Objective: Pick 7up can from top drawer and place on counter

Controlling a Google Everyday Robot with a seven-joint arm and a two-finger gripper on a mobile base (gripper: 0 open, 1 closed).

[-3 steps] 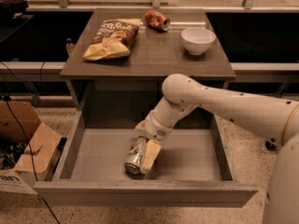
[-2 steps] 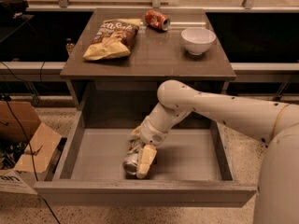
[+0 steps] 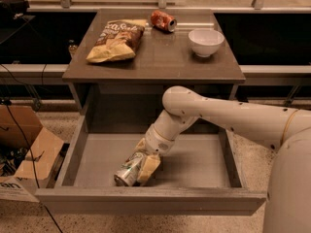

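Camera view, looking down from the front. Top drawer (image 3: 150, 201) pulled wide open across the lower half of the frame, below the table (image 3: 160, 62). 7up can (image 3: 127, 171) inside the drawer, lower centre-left of frame, close to the front panel. Lying on its side and tilted, shiny metal end toward the lower left. Silvery-green body with white and red label marks, slightly glossy, no dents to be made out. Gripper (image 3: 141, 162) down in the drawer at the end of the white arm (image 3: 228, 118) coming in from the right edge of frame. Closing around the can, one tan finger (image 3: 149, 168) flat along its right side, opposite side mostly hidden.

Step in hand, by judgement: securing the grasp and lifting out. To do well:
- Firm squeeze across the round body, given thin smooth metal, likely slippery and prone to rolling.
- Straight up first, no swing until clear of the front panel and of the table edge over the drawer's back.
- Then over to the bare patch at centre front of the table, and down gently.

Upper part of frame, on the table: chip bag (image 3: 115, 40) at left, red can (image 3: 163, 20) on its side at the back, white bowl (image 3: 205, 41) at right. All to be kept clear of. Cardboard box (image 3: 24, 144) on the floor at far left.
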